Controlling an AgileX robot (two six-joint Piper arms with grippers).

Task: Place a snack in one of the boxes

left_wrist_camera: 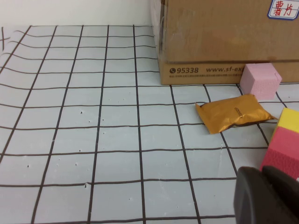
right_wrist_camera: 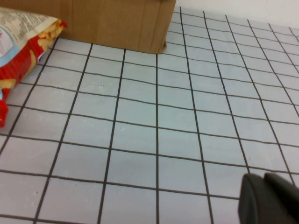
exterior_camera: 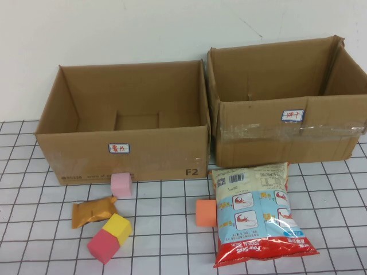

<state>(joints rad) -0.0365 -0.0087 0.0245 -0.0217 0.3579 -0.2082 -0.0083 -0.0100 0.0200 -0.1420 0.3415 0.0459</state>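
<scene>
A large red and white chip bag (exterior_camera: 258, 212) lies flat in front of the right cardboard box (exterior_camera: 287, 132). A small golden snack packet (exterior_camera: 92, 212) lies in front of the left cardboard box (exterior_camera: 123, 154). Both boxes are open on top. Neither gripper shows in the high view. In the left wrist view my left gripper (left_wrist_camera: 261, 173) is shut and empty, low over the table, near the golden packet (left_wrist_camera: 233, 112). In the right wrist view my right gripper (right_wrist_camera: 262, 179) is shut and empty, with the chip bag's (right_wrist_camera: 23, 51) end at the frame's edge.
Foam cubes lie in front of the boxes: pink (exterior_camera: 121, 185) against the left box, yellow (exterior_camera: 117, 227) and red (exterior_camera: 104, 246) together, orange (exterior_camera: 206, 212) beside the chip bag. The red cube (left_wrist_camera: 282, 151) lies just beyond my left gripper.
</scene>
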